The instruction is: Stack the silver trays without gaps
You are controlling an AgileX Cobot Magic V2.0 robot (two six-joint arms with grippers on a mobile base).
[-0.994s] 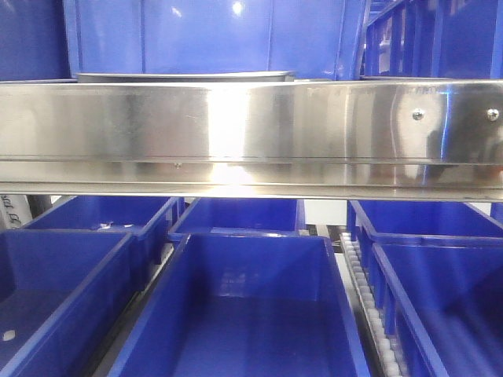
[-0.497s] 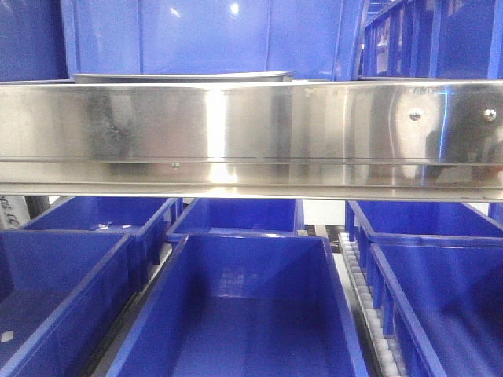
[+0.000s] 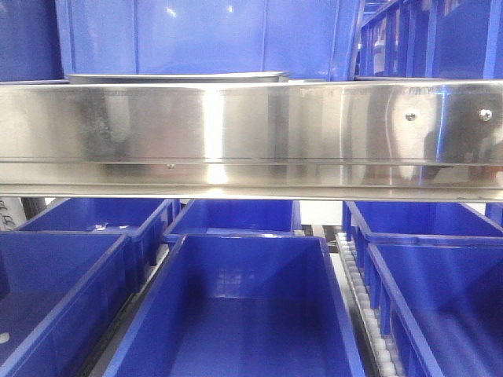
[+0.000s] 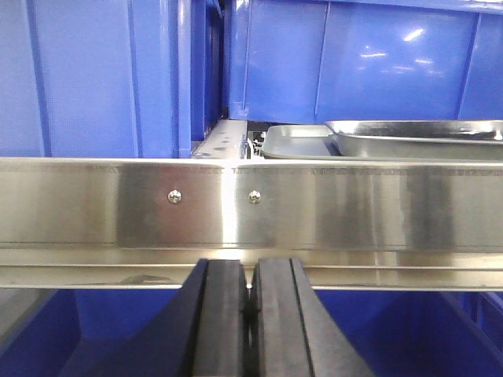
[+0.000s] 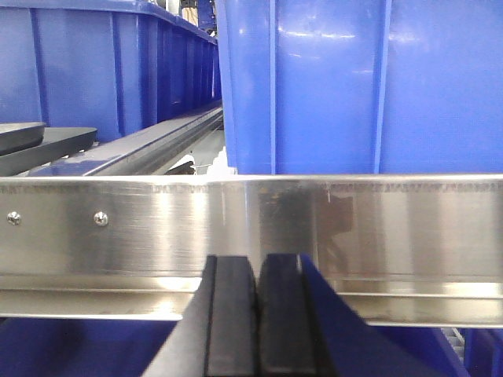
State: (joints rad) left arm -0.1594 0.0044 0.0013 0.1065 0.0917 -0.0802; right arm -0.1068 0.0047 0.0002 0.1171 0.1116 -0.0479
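Front view: a broad steel beam (image 3: 251, 133) crosses the frame; behind its top edge shows the thin rim of the silver trays (image 3: 177, 77), in front of a large blue bin (image 3: 204, 35).
Below the beam: rows of open blue bins (image 3: 244, 306), with a white roller track (image 3: 363, 306) between the middle and right rows.
Left wrist view: the silver trays (image 4: 416, 137) sit on the shelf behind the beam, right of centre, one shiny tray lying on a flatter grey one.
Left gripper (image 4: 250, 314): black fingers pressed together, holding nothing, low in front of the beam.
Right gripper (image 5: 256, 314): fingers together, holding nothing, also before the beam.
Right wrist view: tray edges (image 5: 35, 141) at far left.
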